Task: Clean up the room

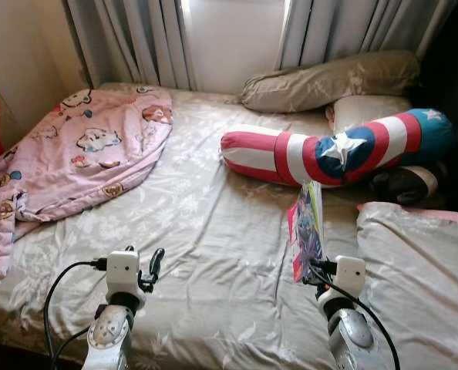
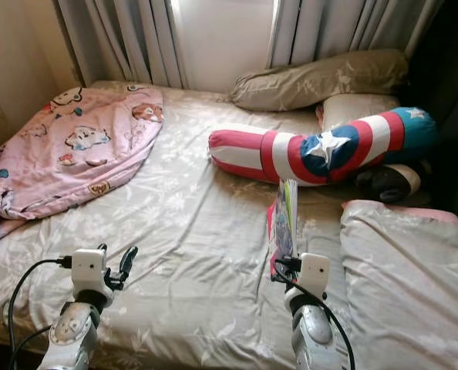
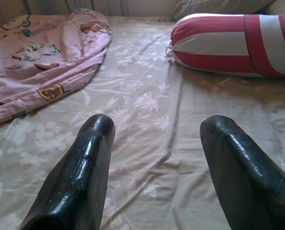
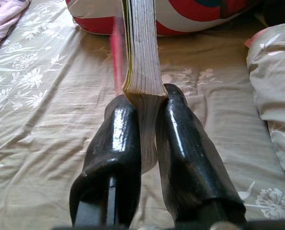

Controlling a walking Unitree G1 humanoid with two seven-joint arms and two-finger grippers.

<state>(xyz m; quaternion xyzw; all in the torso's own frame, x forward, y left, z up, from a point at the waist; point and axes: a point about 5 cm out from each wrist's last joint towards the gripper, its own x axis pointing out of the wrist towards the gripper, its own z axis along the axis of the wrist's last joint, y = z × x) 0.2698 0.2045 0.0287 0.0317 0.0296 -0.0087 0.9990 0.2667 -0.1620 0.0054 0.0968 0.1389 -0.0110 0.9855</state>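
Book (image 4: pixel 141 62), thin and soft with a glossy colourful cover and a pink edge, stands upright over the bed (image 1: pixel 213 223), pinched at its lower end by my right claw (image 4: pixel 149 103). I cannot read its writing. My left claw (image 3: pixel 154 129) hovers with fingers spread above the beige flowered sheet. I see a round striped bolster (image 1: pixel 329 150) with a white star and a pink cartoon blanket (image 1: pixel 82 154).

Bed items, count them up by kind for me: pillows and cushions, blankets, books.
Pillows and cushions: 4 (long olive pillow, small beige pillow, striped star bolster, grey pillow)
Blankets: 1 (pink cartoon blanket)
Books: 1 (book, clamped upright in the right gripper)
Total: 6
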